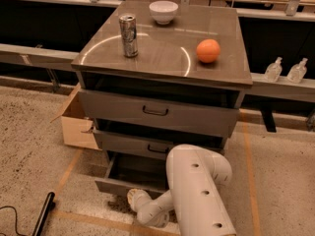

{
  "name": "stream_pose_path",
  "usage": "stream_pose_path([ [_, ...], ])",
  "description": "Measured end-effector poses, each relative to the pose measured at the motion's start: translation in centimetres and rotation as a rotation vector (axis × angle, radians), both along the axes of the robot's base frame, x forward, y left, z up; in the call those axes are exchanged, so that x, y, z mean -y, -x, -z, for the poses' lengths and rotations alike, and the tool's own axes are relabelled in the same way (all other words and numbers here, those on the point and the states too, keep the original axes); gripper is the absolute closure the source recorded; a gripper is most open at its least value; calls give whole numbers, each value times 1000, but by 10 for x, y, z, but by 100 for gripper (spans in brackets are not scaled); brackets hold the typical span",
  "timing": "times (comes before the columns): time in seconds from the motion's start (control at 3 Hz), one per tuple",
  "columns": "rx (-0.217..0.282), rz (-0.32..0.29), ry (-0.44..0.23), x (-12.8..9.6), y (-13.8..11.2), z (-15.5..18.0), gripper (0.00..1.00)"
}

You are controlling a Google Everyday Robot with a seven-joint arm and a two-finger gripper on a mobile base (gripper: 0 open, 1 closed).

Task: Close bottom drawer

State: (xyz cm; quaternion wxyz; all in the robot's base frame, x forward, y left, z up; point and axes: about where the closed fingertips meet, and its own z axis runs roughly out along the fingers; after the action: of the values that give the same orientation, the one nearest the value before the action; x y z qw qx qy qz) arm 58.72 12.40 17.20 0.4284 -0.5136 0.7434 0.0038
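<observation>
The grey cabinet (162,53) has three drawers. The bottom drawer (120,185) stands pulled out part way, and its dark inside (135,168) shows behind the low front panel. Its handle is hidden behind my arm. My gripper (132,197) is low at the floor, right up against the front panel near its middle. My white arm (197,191) covers the drawer's right half. The middle drawer (142,146) and the top drawer (157,113) above it also stick out a little.
On the cabinet top stand a metal can (129,35), a white bowl (163,11) and an orange (208,50). An open cardboard box (76,124) sits left of the cabinet. Two clear bottles (273,70) stand on a ledge at right. A black rod (43,214) lies on the floor at the lower left.
</observation>
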Motion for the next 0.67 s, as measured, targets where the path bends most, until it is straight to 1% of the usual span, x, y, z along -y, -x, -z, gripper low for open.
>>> stream_pose_path([
  [0.33, 59, -13, 10, -13, -35, 1, 100],
  [0.67, 117, -15, 32, -17, -65, -5, 100],
])
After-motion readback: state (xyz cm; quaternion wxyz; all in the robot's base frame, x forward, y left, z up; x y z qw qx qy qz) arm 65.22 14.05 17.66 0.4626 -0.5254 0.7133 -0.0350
